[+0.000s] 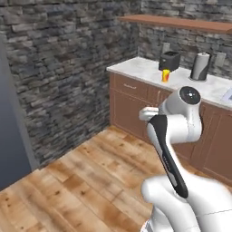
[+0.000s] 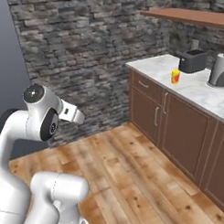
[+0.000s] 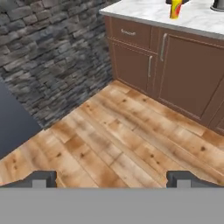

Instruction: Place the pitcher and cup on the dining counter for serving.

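Little of the task appears to be done. The small yellow tumbler cup with red-orange patches (image 1: 166,75) is seen standing upright on the white, grey-veined marble counter (image 1: 140,69) above brown wooden drawers and cabinet doors, near its corner and just in front of a dark boxy toaster (image 1: 169,60). It is also seen in the right base view (image 2: 175,76) and at the top of the hand view (image 3: 175,8). No pitcher can be made out, and no island with stools either, so both things are judged still to be fetched and carried over.

The end effector (image 3: 112,178) is held well apart from the cup, out over the floor; its two dark fingertips are spread wide at the bottom of the hand view, and nothing is held between them.

A grey cylindrical paper towel holder (image 1: 200,66) on a dark base is seen further along the counter. The counter top looks smooth and polished, with a thin square edge. The cabinet fronts (image 3: 184,74) are plain matte brown panels with slim metal handles. The floor (image 3: 109,135) is laid in warm, knotted wooden planks. The walls (image 1: 63,68) are of rough, irregular dark stone, and a brown wooden shelf (image 1: 176,21) runs above the counter.
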{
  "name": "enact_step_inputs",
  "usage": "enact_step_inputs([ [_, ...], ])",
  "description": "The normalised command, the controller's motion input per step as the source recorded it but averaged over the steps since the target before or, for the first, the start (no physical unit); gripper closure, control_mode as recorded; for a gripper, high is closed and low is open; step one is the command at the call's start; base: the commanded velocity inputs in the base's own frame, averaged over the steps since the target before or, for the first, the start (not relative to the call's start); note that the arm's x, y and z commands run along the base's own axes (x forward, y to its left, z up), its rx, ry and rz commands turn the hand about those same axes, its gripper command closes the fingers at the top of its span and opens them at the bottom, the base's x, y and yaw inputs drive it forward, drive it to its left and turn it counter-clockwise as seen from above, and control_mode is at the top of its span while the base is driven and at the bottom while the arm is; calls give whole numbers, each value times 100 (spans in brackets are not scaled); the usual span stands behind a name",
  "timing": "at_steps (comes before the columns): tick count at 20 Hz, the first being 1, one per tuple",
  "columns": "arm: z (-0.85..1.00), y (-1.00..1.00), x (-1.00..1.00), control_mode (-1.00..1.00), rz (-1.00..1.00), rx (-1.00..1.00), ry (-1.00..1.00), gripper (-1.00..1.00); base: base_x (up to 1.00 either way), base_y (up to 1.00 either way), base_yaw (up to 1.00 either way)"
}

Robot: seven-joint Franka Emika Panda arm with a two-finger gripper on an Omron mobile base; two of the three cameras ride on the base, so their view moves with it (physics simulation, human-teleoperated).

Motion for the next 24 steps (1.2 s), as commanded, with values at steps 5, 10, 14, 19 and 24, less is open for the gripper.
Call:
enact_step_inputs([
  [5,0,0,0,100,0,0,0,-100,98,2,-53],
  [10,0,0,0,100,0,0,0,-100,100,17,-45],
  [14,0,0,0,100,0,0,0,-100,100,27,-44],
  [19,0,0,0,100,0,0,0,-100,100,46,-43],
  [24,0,0,0,100,0,0,0,-100,100,63,-44],
])
